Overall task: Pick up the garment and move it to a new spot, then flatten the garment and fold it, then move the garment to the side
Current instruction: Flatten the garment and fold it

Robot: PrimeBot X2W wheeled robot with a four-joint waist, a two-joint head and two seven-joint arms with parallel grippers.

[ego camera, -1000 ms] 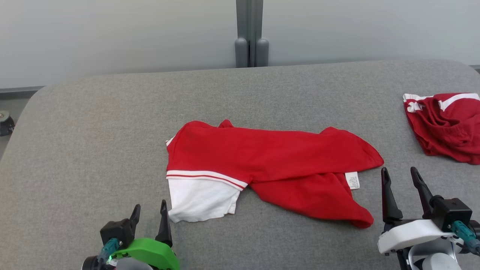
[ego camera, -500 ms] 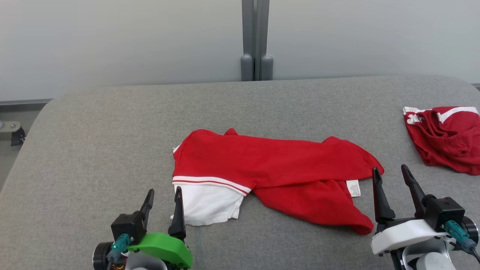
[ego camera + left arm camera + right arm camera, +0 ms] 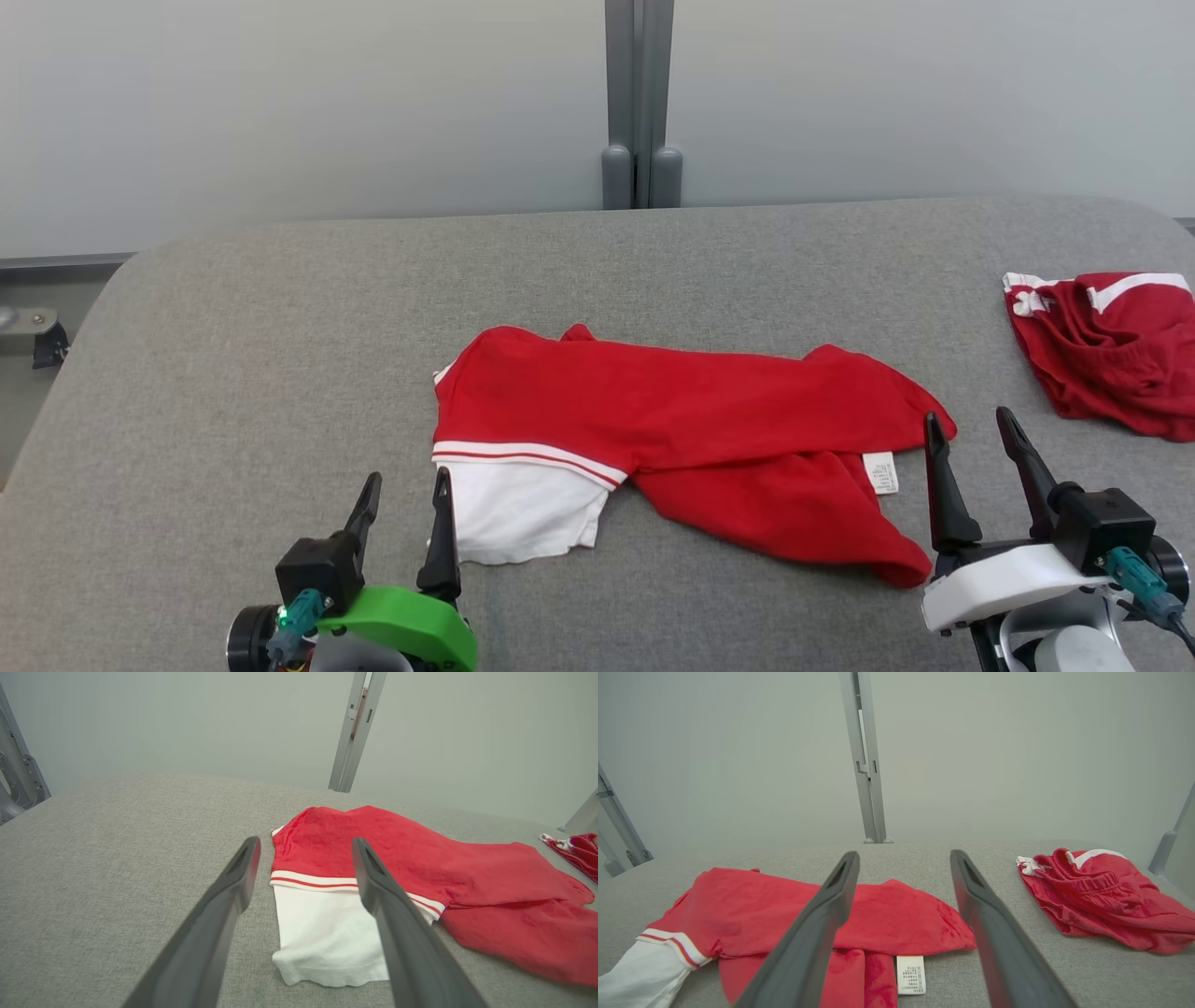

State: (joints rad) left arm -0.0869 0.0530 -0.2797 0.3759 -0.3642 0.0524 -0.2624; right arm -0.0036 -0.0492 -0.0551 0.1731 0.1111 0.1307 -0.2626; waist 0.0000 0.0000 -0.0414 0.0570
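The garment (image 3: 691,411) is a red top with a white, red-striped sleeve end, lying crumpled and partly folded over itself mid-table; a white label (image 3: 878,471) shows at its right. My left gripper (image 3: 407,476) stands open just off the white sleeve's near left corner, its right finger overlapping that edge. In the left wrist view the left gripper (image 3: 306,841) frames the sleeve of the garment (image 3: 420,858). My right gripper (image 3: 967,415) is open beside the garment's right tip. The right wrist view has the right gripper (image 3: 905,854) over the garment (image 3: 761,905), near its label (image 3: 910,974).
A second red garment (image 3: 1111,345) with white trim lies bunched at the table's right edge, also visible as the bunched garment (image 3: 1092,891). The grey fabric table (image 3: 233,373) has rounded far corners. A grey post (image 3: 639,103) stands behind the far edge, against a pale wall.
The head camera has shifted, so the whole scene sits lower in the picture. Both grippers have risen a little. The garment has not moved.
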